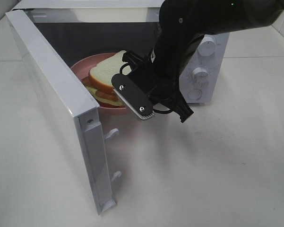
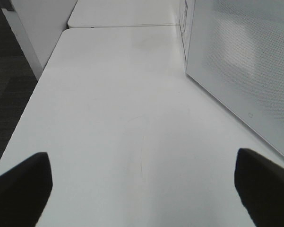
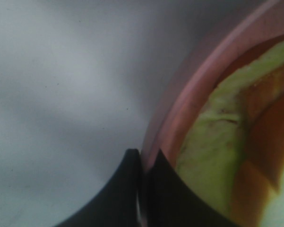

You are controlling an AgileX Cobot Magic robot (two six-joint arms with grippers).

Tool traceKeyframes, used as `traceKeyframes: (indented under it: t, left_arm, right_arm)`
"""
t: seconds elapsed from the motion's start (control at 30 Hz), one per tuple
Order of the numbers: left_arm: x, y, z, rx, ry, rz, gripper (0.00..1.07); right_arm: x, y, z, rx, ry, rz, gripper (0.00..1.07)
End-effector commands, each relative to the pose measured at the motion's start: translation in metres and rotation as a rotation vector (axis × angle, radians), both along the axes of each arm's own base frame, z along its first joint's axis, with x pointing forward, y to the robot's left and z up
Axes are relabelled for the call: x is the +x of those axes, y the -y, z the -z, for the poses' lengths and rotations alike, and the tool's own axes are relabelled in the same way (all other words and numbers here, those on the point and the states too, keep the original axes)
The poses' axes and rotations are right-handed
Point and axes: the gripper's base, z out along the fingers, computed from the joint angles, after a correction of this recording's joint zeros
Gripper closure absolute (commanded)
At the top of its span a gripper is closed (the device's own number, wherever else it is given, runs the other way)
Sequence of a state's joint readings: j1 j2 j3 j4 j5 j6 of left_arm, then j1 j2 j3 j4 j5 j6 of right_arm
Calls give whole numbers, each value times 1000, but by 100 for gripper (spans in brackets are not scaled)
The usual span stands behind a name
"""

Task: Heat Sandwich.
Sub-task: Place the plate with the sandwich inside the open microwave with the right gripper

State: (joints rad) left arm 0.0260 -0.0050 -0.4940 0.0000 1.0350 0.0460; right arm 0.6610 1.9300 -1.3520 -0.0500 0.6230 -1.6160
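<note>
Pink plate (image 1: 81, 66) bearing the sandwich (image 1: 106, 74), shown in the exterior high view at the mouth of the microwave (image 1: 205, 56) and partly inside its cavity. The door (image 1: 52, 94) is swung wide to the left. The right claw (image 1: 132, 99) is set at the plate's near rim, in front of the bread. The plate is judged to be midway through insertion.

In the left wrist view, the left claw (image 2: 142, 189) is shown spread wide and holding nothing. It is above the bare table (image 2: 123, 94), beside the outer face of the open door and well apart from the work.

In the right wrist view, the right claw (image 3: 142, 189) is shown pinched narrow on the plate's rim, with one finger on either side. The lettuce and filling lie just beyond the tips.

Whether the plate is borne by the cavity floor cannot be told. The plate is best kept level and pushed straight inward until its near rim is past the sill, so that the door can be shut. The grip is best confined to the rim, so that the bread is not pressed. Release is advised only once the plate is fully supported.
</note>
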Motion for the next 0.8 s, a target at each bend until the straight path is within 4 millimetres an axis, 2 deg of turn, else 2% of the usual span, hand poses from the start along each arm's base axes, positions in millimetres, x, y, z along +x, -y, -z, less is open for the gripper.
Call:
traceKeyframes:
  t: [0.03,0.8]
  left_arm:
    - [-3,1,0,-11,31,1,3]
    - [-3,1,0,-11,31,1,3]
  right_arm:
    - [6,-8,-3,25,7,29,107]
    - [53,-39,9,23,-17,220,107]
